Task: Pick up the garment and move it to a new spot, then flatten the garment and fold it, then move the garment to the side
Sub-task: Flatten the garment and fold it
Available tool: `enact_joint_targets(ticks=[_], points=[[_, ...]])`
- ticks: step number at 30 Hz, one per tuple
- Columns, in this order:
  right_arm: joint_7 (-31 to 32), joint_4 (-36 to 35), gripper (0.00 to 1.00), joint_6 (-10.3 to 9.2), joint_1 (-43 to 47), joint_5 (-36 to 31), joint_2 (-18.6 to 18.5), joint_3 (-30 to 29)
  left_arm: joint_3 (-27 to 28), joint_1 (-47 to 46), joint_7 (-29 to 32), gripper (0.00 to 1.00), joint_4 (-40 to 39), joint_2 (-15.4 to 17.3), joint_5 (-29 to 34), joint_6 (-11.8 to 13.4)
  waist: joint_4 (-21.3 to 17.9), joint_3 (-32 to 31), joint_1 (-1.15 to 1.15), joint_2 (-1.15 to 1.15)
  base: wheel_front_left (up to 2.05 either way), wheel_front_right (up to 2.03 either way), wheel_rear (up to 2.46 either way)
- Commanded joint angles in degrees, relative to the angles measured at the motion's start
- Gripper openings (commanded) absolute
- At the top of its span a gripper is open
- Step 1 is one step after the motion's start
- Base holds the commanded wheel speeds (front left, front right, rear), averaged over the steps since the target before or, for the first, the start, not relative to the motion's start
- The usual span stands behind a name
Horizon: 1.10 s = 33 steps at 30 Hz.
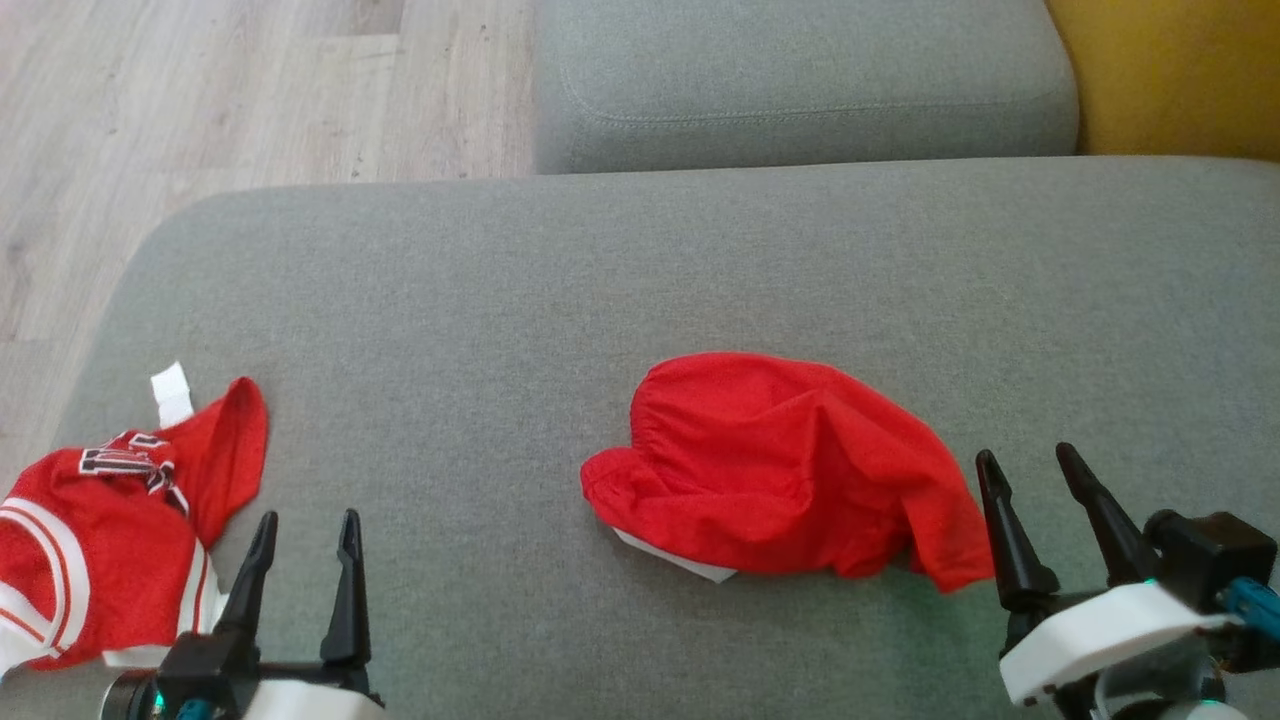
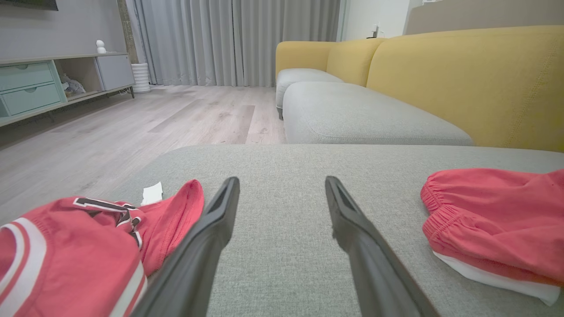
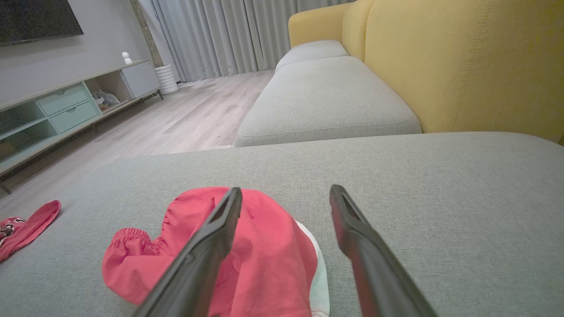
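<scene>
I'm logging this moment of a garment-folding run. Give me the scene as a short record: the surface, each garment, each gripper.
surface: grey cushion, with wood floor beyond its left edge
red shorts: crumpled near the cushion's middle, white fabric showing underneath
red jersey: bunched at the cushion's left edge, white trim
left gripper: open, empty, close to the jersey; contact unclear
right gripper: open, empty, just right of the shorts
folding: not yet begun

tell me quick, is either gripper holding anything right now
Left gripper: open, empty, beside the red and white jersey.
Right gripper: open, empty, next to the red shorts.
</scene>
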Motion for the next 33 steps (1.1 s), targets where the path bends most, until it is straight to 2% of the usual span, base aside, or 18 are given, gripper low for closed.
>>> enact_joint_targets(ticks=[1, 4, 8, 12, 16, 23, 29, 32, 33], points=[[-0.1, -2.6, 1.00, -0.03, -1.6, 0.3, -0.4, 1.4, 1.5, -3.6, -0.1, 1.00, -1.6, 0.6, -0.1, 0.1, 0.0, 0.2, 0.00, 0.00, 0.00, 0.00, 0.00], [-0.1, -2.9, 1.00, -0.03, -1.7, 0.3, -0.4, 1.3, 0.3, -5.6, 1.1, 1.00, -2.0, 0.4, 0.1, -0.7, 0.1, 1.0, 0.00, 0.00, 0.00, 0.00, 0.00], [-0.2, -3.6, 1.00, -0.03, -2.7, 0.1, -0.4, 1.4, -3.0, -11.6, 5.1, 1.00, -1.9, -0.7, -0.1, -3.5, -0.1, 3.7, 0.00, 0.00, 0.00, 0.00, 0.00], [-0.3, -4.3, 1.00, -0.03, -4.5, -0.4, -0.4, 1.8, -6.8, -20.0, 10.4, 1.00, 0.0, -2.7, -0.5, -6.4, -0.9, 7.3, 0.00, 0.00, 0.00, 0.00, 0.00], [-0.5, -4.4, 1.00, -0.03, -6.2, -0.7, -0.4, 2.1, -10.3, -27.9, 15.3, 1.00, 3.8, -5.5, -1.9, -8.3, -2.1, 10.5, 0.00, 0.00, 0.00, 0.00, 0.00], [-1.8, -3.3, 1.00, -0.03, -8.5, 0.0, -0.4, 3.1, -15.7, -37.2, 22.1, 1.00, 14.4, -8.4, -7.0, -9.7, -4.9, 14.4, 0.00, 0.00, 0.00, 0.00, 0.00], [-2.9, -1.8, 1.00, -0.03, -9.5, 0.7, -0.4, 3.6, -19.6, -40.7, 26.5, 1.00, 23.8, -9.3, -11.2, -9.9, -6.7, 15.8, 0.00, 0.00, 0.00, 0.00, 0.00], [-3.2, -1.4, 1.00, -0.03, -9.7, 0.8, -0.4, 3.6, -21.3, -41.4, 27.4, 1.00, 25.4, -9.5, -13.0, -9.9, -7.0, 15.9, 0.00, 0.00, 0.00, 0.00, 0.00], [-3.3, -1.3, 1.00, -0.03, -9.7, 0.9, -0.4, 3.6, -21.9, -41.9, 26.9, 0.63, 25.8, -9.5, -13.5, -9.9, -7.0, 16.0, 0.00, 0.00, 0.00, 0.00, 0.00]])
